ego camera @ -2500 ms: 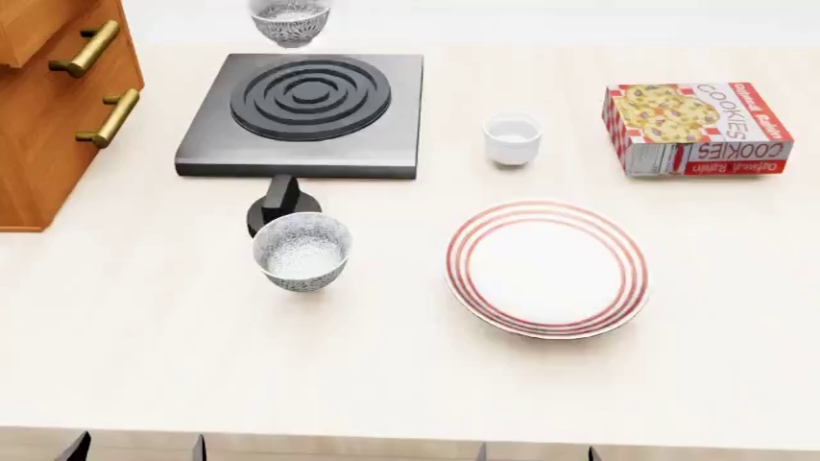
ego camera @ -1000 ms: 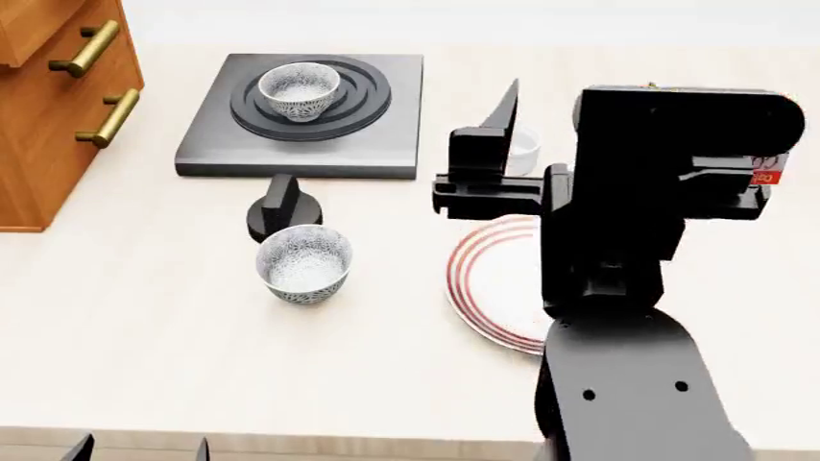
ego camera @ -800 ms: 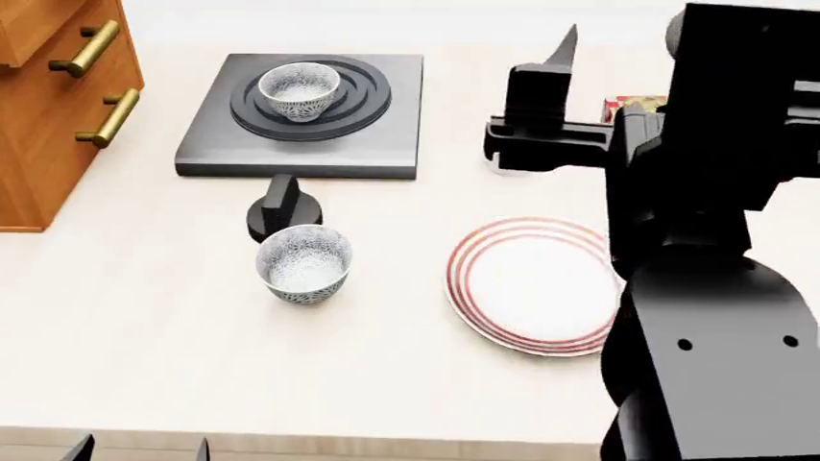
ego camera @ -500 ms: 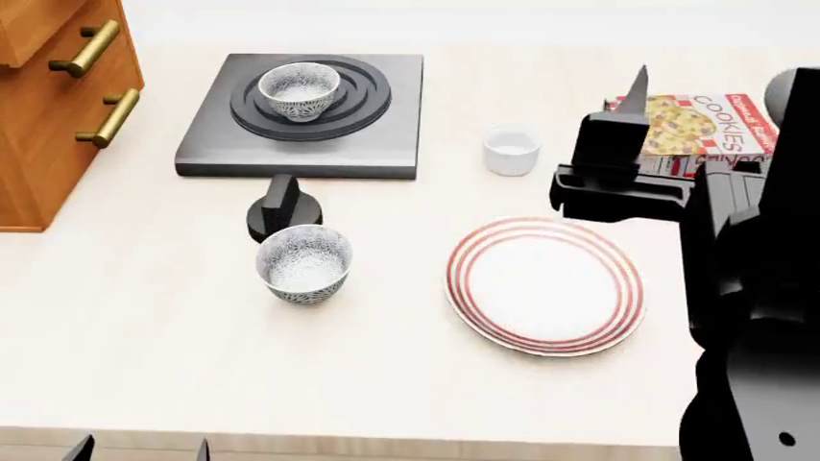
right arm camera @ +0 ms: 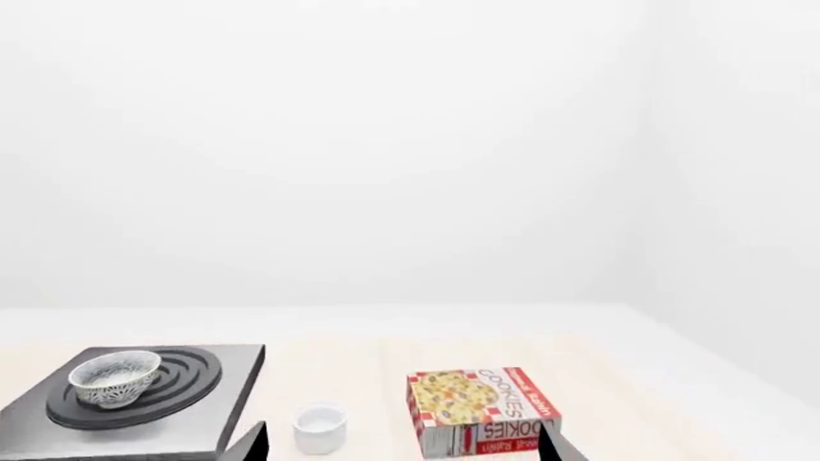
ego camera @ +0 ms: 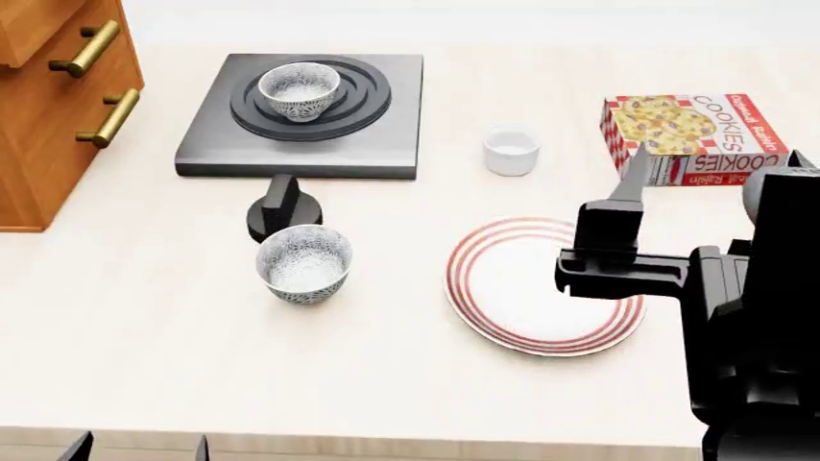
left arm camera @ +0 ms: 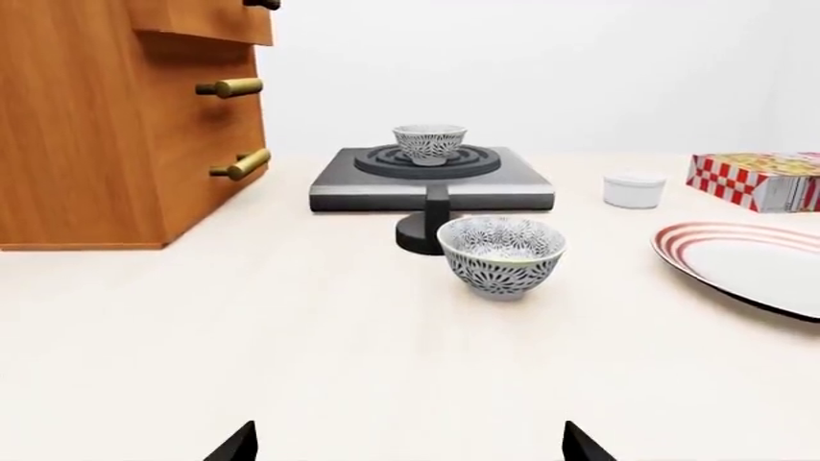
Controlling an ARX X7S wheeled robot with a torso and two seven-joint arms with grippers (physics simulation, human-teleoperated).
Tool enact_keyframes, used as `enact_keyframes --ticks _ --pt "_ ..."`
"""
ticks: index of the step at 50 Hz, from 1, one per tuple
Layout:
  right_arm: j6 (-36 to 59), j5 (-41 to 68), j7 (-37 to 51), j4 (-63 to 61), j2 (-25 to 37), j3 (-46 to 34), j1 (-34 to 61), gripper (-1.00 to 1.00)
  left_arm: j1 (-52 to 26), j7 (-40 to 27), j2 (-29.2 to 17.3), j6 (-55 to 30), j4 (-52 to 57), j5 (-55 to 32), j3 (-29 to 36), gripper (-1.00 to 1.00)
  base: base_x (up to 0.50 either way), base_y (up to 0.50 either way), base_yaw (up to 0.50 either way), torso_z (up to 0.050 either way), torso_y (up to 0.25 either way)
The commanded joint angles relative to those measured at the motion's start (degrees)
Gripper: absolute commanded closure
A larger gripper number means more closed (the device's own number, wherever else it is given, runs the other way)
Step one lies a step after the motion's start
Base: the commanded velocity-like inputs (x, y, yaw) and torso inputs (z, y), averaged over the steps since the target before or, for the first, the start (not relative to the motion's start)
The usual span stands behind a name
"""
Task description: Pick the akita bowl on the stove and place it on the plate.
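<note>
The akita bowl (ego camera: pixel 299 91) stands upright on the ring burner of the stove (ego camera: pixel 384 144), far left; it also shows in the wrist views, bowl (left arm camera: pixel 429 144) on stove (left arm camera: pixel 513 178) and bowl (right arm camera: pixel 115 376) on stove (right arm camera: pixel 225 413). The red-ringed plate (ego camera: pixel 477 279) lies at centre right, also seen as plate (left arm camera: pixel 750 274). My right gripper (ego camera: pixel 628 187) hovers open over the plate's right part, far from the bowl; its tips (right arm camera: pixel 403 447) hold nothing. My left gripper (left arm camera: pixel 407 449) is open and empty, low at the near edge (ego camera: pixel 138 449).
An identical second bowl (ego camera: pixel 303 262) sits on the counter in front of the stove's black knob (ego camera: pixel 282 208). A white cup (ego camera: pixel 510 152) and a cookies box (ego camera: pixel 692 134) stand behind the plate. A wooden drawer cabinet (ego camera: pixel 52 106) bounds the left side.
My right arm has swung from over the cup rightward and back toward me, ending above the plate's right side. The bowl rests on the burner; 2.5 s ago it was beyond the stove.
</note>
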Motion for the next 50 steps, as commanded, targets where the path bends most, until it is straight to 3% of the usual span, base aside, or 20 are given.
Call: enact_keyframes --ticks 1,10,22,35,50 --pt "-1.88 0.04 -0.31 -0.43 0.76 -0.83 -1.52 -1.00 -0.80 -0.55 -0.85 -3.85 4.51 -1.86 -0.13 -1.00 0.00 0.00 0.00 0.000 0.000" --pt "-1.49 0.30 0.01 -0.64 0.77 -0.72 -1.41 -1.00 -3.45 -1.54 -2.12 -11.33 11.32 -2.61 0.33 -1.00 0.00 0.00 0.00 0.000 0.000" --pt "-2.54 0.39 0.16 0.08 0.93 -0.90 -1.70 -1.00 -13.52 -2.12 -3.67 -23.01 15.76 -4.50 -0.20 -1.00 0.00 0.00 0.00 0.000 0.000" --pt "-1.76 0.87 0.52 -0.38 1.02 -0.77 -1.43 -1.00 -27.23 -2.30 -3.06 -32.53 9.79 -5.46 0.69 -1.00 0.00 0.00 0.00 0.000 0.000" --pt "-2.64 1.16 0.64 0.32 1.15 -0.95 -1.60 -1.00 -33.81 -1.99 -1.54 -36.70 4.61 -8.39 -0.65 -1.00 0.00 0.00 0.00 0.000 0.000"
